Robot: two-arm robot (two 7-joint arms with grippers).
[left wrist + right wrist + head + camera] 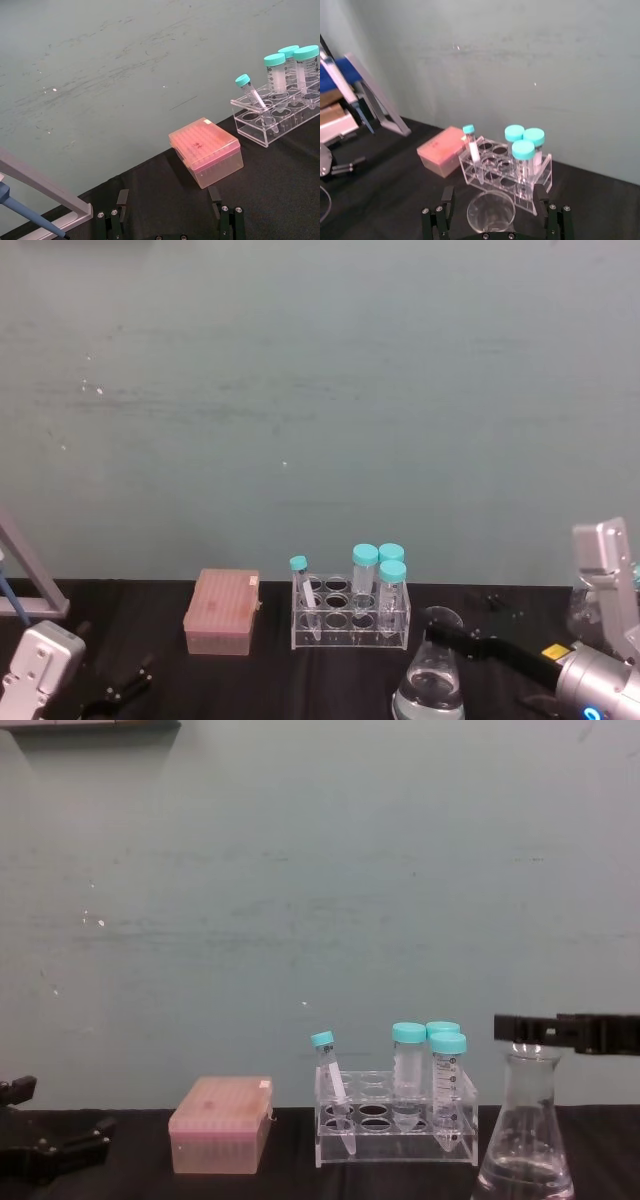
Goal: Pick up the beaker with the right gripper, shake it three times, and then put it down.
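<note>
Glass beaker (430, 685), conical, base cropped, stands at 5 o'clock in the head view, neck between the right gripper (447, 632)'s parted fingers. Left wrist view: left gripper (169, 220) spread over black matte table (280, 190). Right wrist view: flared rim between fingers. Chest view: acrylic tube rack (395, 1130) at 9 o'clock of the beaker.

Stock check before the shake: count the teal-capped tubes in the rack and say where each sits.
4. One slim tube leans at the clear rack's end nearest the pink box. Three wider tubes cluster at the end nearest the beaker. None seems hidden.
</note>
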